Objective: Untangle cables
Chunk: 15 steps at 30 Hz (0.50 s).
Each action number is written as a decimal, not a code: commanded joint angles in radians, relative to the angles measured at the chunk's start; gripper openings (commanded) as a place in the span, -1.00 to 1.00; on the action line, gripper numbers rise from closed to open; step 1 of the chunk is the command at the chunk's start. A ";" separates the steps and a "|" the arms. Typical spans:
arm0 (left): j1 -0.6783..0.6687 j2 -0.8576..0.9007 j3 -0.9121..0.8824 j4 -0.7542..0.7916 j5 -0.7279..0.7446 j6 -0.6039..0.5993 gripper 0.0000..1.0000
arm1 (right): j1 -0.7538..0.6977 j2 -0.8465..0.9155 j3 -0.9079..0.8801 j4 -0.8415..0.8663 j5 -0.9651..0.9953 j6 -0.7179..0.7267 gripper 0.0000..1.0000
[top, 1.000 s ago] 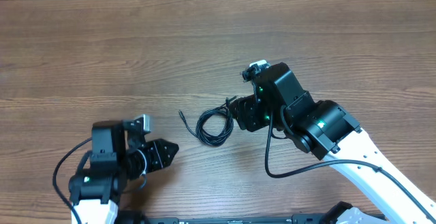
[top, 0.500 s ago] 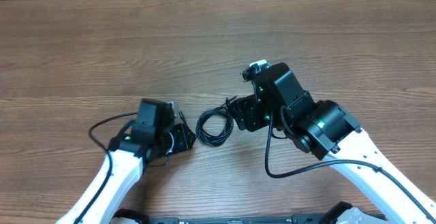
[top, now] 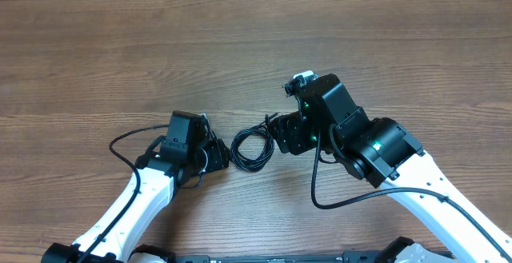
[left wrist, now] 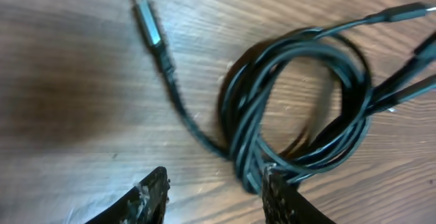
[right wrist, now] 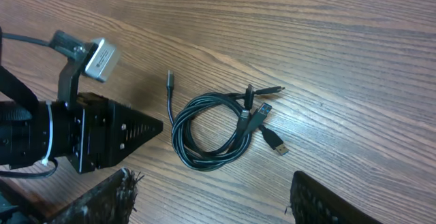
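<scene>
The cables (top: 251, 149) are thin black cords coiled in a small bundle on the wooden table, with plug ends sticking out. In the left wrist view the coil (left wrist: 300, 108) fills the right side and one plug end (left wrist: 150, 30) lies loose at the upper left. My left gripper (top: 222, 156) is open at the coil's left edge, its fingertips (left wrist: 216, 191) low over the table, the right finger just short of the coil. My right gripper (top: 276, 133) is open and empty just right of the coil; the bundle (right wrist: 214, 125) lies ahead of its fingers (right wrist: 214, 200).
The wooden table (top: 96, 63) stretches bare around the bundle. The left arm's own thicker black cable (top: 128, 143) loops beside its wrist. The right arm's cable (top: 320, 191) hangs under its wrist. The left gripper's body shows in the right wrist view (right wrist: 88, 139).
My left arm has swung from the front left up to the coil's left edge, and is still moving. The right arm and the coil have not moved.
</scene>
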 commanded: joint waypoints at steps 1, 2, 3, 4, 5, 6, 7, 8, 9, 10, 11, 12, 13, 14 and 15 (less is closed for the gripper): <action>-0.019 0.005 0.012 0.013 0.011 0.037 -0.08 | -0.002 0.002 0.028 0.003 -0.010 0.000 0.41; -0.023 0.009 0.012 0.014 0.003 0.037 -0.07 | -0.002 0.002 0.028 0.003 -0.014 0.000 0.41; -0.026 0.013 0.012 0.017 -0.003 0.037 -0.06 | -0.002 0.002 0.028 0.003 -0.022 0.000 0.41; -0.029 0.021 0.012 0.023 -0.008 0.037 -0.05 | -0.002 0.002 0.028 0.003 -0.028 -0.001 0.41; -0.033 0.031 0.012 0.032 -0.011 0.037 -0.05 | -0.002 0.002 0.028 0.003 -0.033 0.000 0.41; -0.036 0.038 0.012 0.040 -0.011 0.037 -0.05 | -0.002 0.002 0.028 0.003 -0.036 0.000 0.41; -0.040 0.048 0.012 0.051 -0.011 0.037 -0.05 | -0.002 0.002 0.028 0.003 -0.036 0.000 0.41; -0.046 0.058 0.012 0.065 -0.010 0.036 -0.05 | -0.002 0.002 0.028 0.003 -0.036 0.000 0.41; -0.054 0.069 0.012 0.077 -0.011 0.033 -0.05 | -0.002 0.002 0.028 0.003 -0.036 0.000 0.41; -0.062 0.077 0.012 0.089 -0.011 0.033 -0.04 | -0.002 0.002 0.028 0.003 -0.037 0.000 0.41; -0.071 0.089 0.012 0.100 -0.011 0.033 -0.04 | -0.002 0.002 0.028 0.003 -0.044 0.000 0.41; -0.079 0.100 0.012 0.111 -0.012 0.033 -0.04 | -0.002 0.002 0.028 0.003 -0.050 -0.001 0.41; -0.087 0.112 0.012 0.122 -0.013 0.032 -0.04 | -0.002 0.002 0.028 0.003 -0.055 -0.001 0.41; -0.093 0.122 0.012 0.132 -0.013 0.032 -0.05 | -0.002 0.002 0.028 0.003 -0.058 0.000 0.41; -0.101 0.134 0.012 0.140 -0.014 0.025 -0.17 | -0.002 0.002 0.028 0.003 -0.058 0.000 0.41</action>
